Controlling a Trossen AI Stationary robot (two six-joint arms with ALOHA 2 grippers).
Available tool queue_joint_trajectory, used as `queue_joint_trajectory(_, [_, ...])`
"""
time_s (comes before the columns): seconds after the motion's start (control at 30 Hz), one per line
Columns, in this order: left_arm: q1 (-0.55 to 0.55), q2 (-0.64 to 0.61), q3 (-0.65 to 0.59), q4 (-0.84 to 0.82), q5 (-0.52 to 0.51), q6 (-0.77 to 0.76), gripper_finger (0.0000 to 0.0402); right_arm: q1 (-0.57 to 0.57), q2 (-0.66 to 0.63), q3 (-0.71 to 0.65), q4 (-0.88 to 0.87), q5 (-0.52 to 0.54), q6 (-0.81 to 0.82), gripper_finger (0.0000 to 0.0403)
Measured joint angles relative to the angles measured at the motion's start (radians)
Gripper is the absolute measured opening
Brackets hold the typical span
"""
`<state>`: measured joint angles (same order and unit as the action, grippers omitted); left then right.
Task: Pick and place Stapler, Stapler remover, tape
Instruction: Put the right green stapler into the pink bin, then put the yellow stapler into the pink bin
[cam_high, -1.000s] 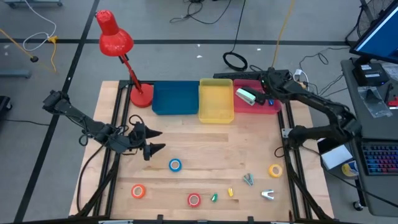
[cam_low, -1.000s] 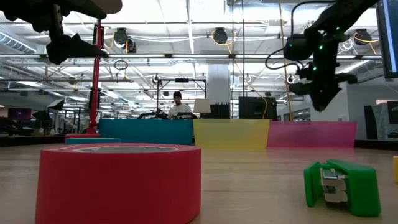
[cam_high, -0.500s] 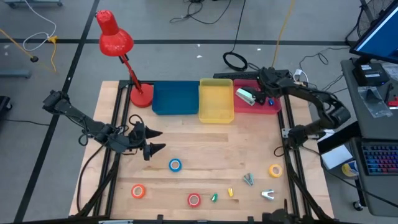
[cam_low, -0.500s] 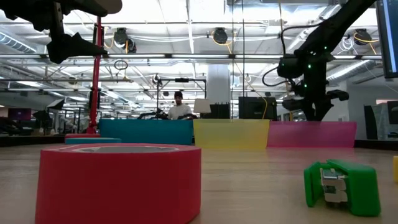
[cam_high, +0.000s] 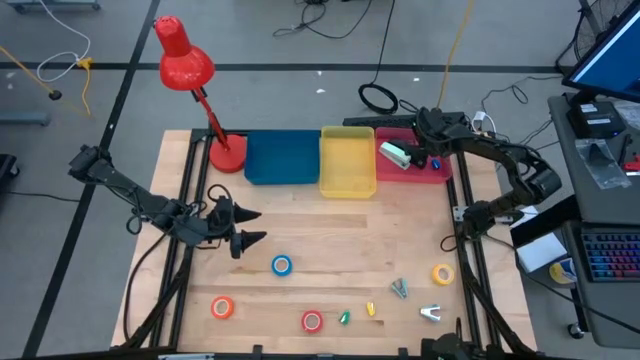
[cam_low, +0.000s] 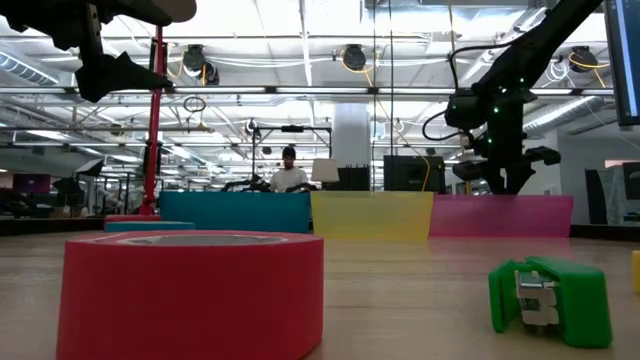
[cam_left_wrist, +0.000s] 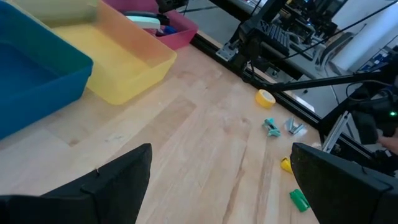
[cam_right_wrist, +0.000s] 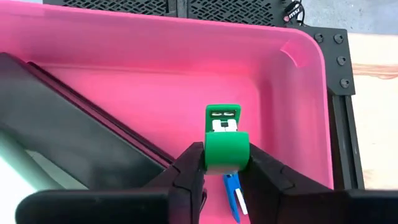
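Jaws of the right gripper (cam_right_wrist: 225, 171) clamp a green remover (cam_right_wrist: 225, 142) above the pink bin (cam_right_wrist: 298, 106), beside the stapler (cam_high: 395, 154). Left gripper (cam_high: 247, 226) idles, spread. Risk: releasing high, remover bounces out.

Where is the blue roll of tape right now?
In the high view the blue tape roll lies flat on the wooden table, left of centre, just in front of the waiting left gripper.
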<state>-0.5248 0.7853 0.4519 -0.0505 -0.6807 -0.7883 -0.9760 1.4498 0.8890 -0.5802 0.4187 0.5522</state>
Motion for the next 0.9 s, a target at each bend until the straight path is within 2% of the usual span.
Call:
queue_joint_trajectory(0.43, [0.0,0.0,0.0,-0.001,0.003,0.0,0.0379,0.0,0.0,0.0,-0.001,-0.001,0.004,0.0132])
queue_joint_trajectory(0.53, [0.0,0.0,0.0,-0.001,0.003,0.0,0.0379,0.0,-0.004,0.0,-0.005,-0.036,0.007,0.0141])
queue_joint_trajectory(0.7, [0.0,0.0,0.0,-0.002,0.007,0.0,0.0379,0.011,-0.058,0.0,-0.032,-0.139,0.058,0.0133])
queue_joint_trajectory(0.77, [0.0,0.0,0.0,-0.002,0.029,0.005,0.0379,0.036,-0.104,0.0,-0.057,-0.148,0.057,0.0125])
queue_joint_trajectory(0.9, [-0.001,0.0,0.0,-0.002,0.09,0.022,0.0379,0.111,-0.222,0.0,-0.101,-0.102,0.065,0.0105])
